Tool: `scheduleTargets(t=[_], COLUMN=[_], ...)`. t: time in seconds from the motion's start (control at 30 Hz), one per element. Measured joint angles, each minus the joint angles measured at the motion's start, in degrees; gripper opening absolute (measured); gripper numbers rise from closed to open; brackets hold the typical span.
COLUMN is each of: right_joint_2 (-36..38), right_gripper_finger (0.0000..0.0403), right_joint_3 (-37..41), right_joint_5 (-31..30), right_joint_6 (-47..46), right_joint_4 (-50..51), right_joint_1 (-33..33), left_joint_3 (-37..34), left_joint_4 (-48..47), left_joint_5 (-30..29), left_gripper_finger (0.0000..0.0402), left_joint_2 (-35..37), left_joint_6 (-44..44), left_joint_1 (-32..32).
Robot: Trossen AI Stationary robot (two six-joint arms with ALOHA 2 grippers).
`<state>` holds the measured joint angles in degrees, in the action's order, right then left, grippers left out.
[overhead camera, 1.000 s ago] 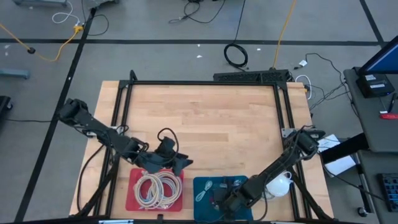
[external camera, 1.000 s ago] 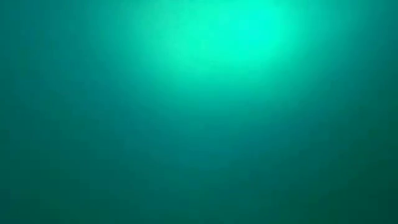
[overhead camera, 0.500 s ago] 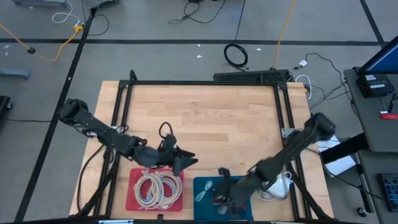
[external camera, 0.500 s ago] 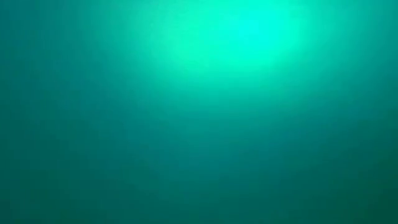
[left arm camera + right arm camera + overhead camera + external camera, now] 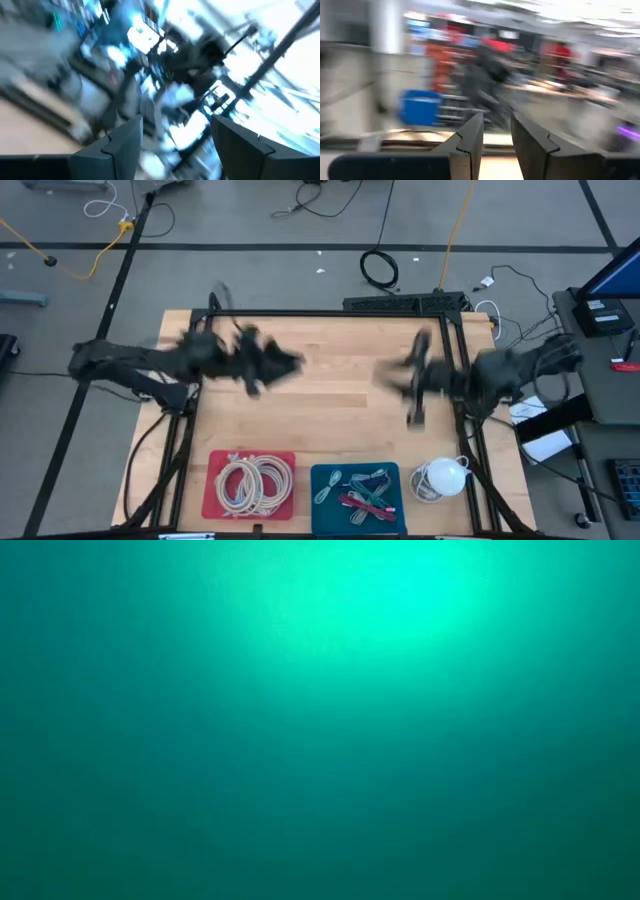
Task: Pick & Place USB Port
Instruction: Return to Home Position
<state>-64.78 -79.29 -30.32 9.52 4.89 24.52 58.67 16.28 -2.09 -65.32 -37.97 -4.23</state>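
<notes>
**Wood table, two filled bins, both grippers holding nothing**

Pale wood planks make up the table (image 5: 340, 345), seen from above. On the left, the left arm reaches in over the far half, well away from the bins, and its left gripper (image 5: 283, 362) is smeared by blur. The left wrist view shows that gripper (image 5: 175, 150) released, its two dark fingers (image 5: 120, 147) spread wide with only blurred room between them.

At the near edge the red bin (image 5: 212, 480) holds a coil of pale cable (image 5: 252, 483). Just beside it, to the right, the blue bin (image 5: 316, 518) holds the USB cables (image 5: 362, 492), a loose tangle of teal, red and dark strands lying wholly inside its walls.

Farther right, the right gripper (image 5: 410, 380) hangs over the far right part of the table, also blurred. In the right wrist view it (image 5: 497, 142) grips nothing, its fingers (image 5: 470, 140) parted by a narrow gap. A white round object (image 5: 443, 477) sits just right of the blue bin.

The low view gives only a teal-green glow.
</notes>
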Motion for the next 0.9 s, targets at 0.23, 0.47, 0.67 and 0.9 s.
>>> scheduleTargets(t=[0.23,0.47,0.67,0.9], right_joint_2=[10.30,19.50,22.77,23.17], right_gripper_finger=[0.0089,0.0090,0.0090,0.0089], right_joint_3=[2.52,28.67,48.65,54.49], right_joint_5=[7.44,18.75,16.83,16.52], right_joint_6=[-9.04,-23.28,-27.97,-27.85], right_joint_4=[19.49,8.15,-17.08,-23.75], right_joint_1=[-15.11,-17.03,-15.67,-15.91], left_joint_3=[0.04,-6.35,-22.35,-38.82], left_joint_4=[-22.00,-44.54,-27.36,-14.63], left_joint_5=[9.32,5.87,-4.33,-6.99], left_gripper_finger=[0.0237,0.0237,0.0237,0.0237], left_joint_2=[12.58,19.99,31.16,42.19], left_joint_6=[9.00,11.53,7.12,5.71], left_joint_1=[18.09,13.53,5.15,0.48])
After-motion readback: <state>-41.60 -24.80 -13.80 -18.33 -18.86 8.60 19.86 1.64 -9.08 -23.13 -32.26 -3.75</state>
